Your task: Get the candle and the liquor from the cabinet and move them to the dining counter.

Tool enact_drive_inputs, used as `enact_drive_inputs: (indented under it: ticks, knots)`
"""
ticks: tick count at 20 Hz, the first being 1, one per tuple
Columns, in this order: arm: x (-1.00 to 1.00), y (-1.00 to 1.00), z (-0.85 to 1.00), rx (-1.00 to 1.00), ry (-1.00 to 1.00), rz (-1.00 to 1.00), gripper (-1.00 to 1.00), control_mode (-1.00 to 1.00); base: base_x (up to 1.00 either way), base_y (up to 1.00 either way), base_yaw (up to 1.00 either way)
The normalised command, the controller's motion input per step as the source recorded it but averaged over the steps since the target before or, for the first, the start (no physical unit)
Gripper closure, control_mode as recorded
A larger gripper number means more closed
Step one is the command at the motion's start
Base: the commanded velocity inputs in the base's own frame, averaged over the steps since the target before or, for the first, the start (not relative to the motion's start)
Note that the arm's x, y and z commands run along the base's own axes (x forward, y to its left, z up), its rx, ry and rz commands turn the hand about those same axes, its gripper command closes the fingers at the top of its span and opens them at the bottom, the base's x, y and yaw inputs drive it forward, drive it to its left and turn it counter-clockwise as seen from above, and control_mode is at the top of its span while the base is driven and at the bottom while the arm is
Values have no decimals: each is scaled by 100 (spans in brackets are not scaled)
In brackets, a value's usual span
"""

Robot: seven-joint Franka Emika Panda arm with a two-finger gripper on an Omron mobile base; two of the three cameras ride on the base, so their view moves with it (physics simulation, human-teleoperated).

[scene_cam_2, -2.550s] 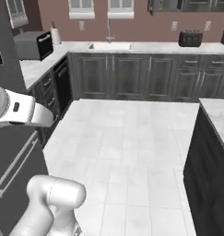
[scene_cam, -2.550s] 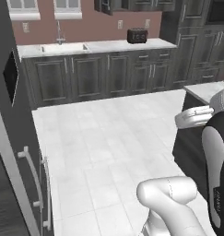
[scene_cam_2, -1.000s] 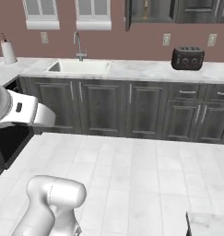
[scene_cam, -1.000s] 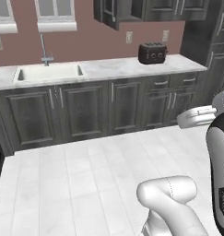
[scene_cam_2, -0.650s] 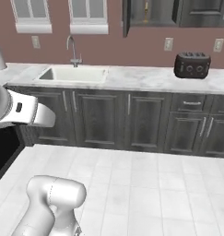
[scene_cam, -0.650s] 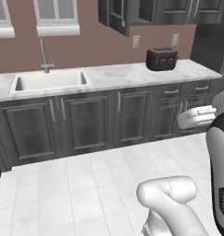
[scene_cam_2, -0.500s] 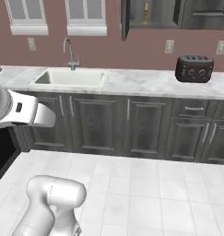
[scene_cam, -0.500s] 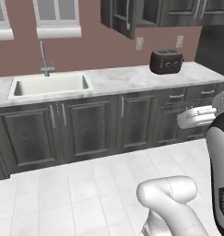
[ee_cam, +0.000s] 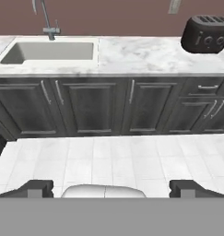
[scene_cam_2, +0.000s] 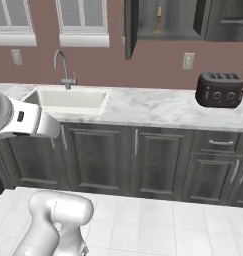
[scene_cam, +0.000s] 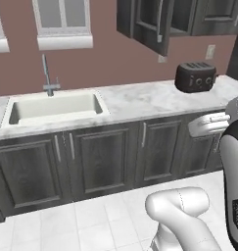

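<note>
- Gripper point(ee_cam: 111, 186) was empty, fingers point(ee_cam: 37, 186) spread wide, aimed at floor point(ee_cam: 109, 156) before the worktop point(scene_cam_2: 158, 107).
- Cabinet point(scene_cam_2: 165, 20) door stood open; candle point(scene_cam_2: 158, 21) sat inside on the shelf.
- Toaster point(scene_cam_2: 220, 90) right of sink point(scene_cam_2: 68, 99).

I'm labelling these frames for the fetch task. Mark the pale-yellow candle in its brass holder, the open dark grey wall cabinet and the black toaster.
Pale-yellow candle in brass holder point(scene_cam_2: 158, 21), right base view, on the holder's stem.
Dark grey wall cabinet point(scene_cam_2: 130, 30), right base view, on the open door.
Black toaster point(scene_cam_2: 219, 90), right base view, on its front face.
</note>
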Motion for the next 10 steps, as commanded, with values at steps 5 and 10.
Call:
enact_drive_inputs:
  ticks: [5,10]
  knots:
    - [0,0,0,0,0,0,-100,100,100,-11,0]
    - [0,0,0,0,0,0,-100,100,52,-50,0]
